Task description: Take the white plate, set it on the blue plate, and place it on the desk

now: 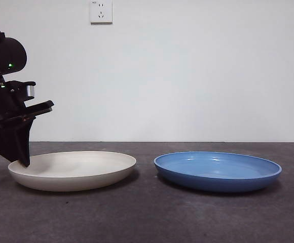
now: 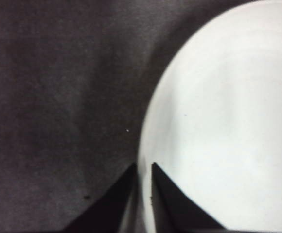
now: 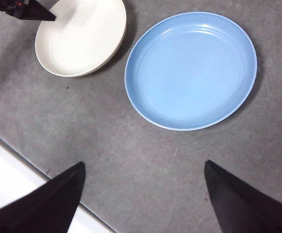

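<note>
Nearest in the front view, bare grey-brown desk point(image 1: 152, 217), mottled and matte, running across the whole foreground. Resting flat on it, two shallow round plates side by side, near each other but apart, a strip of desk between them. On the left, the white plate point(image 1: 73, 169), cream and plain. On the right, the blue plate point(image 1: 218, 170), glossy, with pale highlights inside the bowl, nothing stacked on it.

At the white plate's outer left rim, the left gripper point(image 1: 23, 161), black, coming down at a slant from the left edge, tip at the rim. From its own wrist camera, left gripper point(image 2: 142, 171) with jaws drawn close together, one on the outside of the rim, one over the inside, only a thin slit between them with the plate's edge point(image 2: 219, 121) in that slit. Closed on the rim as far as can be seen; plate not lifted, base on the desk.

Well back from both plates, the right gripper point(image 3: 143, 167), held high above the desk, jaws spread wide with nothing between them, looking down on both plates.

Behind everything, a plain white wall point(image 1: 187, 76) with a socket point(image 1: 101, 11) high up.
</note>
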You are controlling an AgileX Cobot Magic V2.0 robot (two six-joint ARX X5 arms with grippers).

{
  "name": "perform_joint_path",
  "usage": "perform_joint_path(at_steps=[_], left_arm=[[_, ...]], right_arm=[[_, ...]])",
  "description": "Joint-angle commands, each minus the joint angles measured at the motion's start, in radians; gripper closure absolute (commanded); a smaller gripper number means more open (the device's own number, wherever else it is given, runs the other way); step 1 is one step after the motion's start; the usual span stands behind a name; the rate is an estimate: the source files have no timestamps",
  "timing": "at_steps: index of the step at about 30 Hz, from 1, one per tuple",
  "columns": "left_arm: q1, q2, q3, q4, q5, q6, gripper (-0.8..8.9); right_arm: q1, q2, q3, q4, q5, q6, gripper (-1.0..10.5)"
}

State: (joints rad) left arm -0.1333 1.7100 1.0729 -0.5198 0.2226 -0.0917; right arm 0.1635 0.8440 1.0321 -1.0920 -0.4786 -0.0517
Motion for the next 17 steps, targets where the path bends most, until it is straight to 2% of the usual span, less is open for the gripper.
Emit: perform_joint_path(at_steps=[1,6,9,17], left_arm=[[-0.003,0.016,0.02,0.017,0.002,-0.007,8.05],[-0.003,0.011,0.021,0.02,0.002,-0.01,8.05],[-0.001,-0.009,0.034,0.021,0.002,-0.042,8.05],[-0.021,-0.131,0.135,-0.035,0.013,-0.062,8.05]], right_arm=[[0.005,0.004,0.017,0.007,-0.003,-0.001,5.6],[0.005,0.004,0.017,0.006,-0.003,-0.002,5.5],[0.005,0.004,0.017,0.007,-0.003,-0.002,5.5],[0.005,0.004,0.017,0.007,-0.003,-0.002,5.6]])
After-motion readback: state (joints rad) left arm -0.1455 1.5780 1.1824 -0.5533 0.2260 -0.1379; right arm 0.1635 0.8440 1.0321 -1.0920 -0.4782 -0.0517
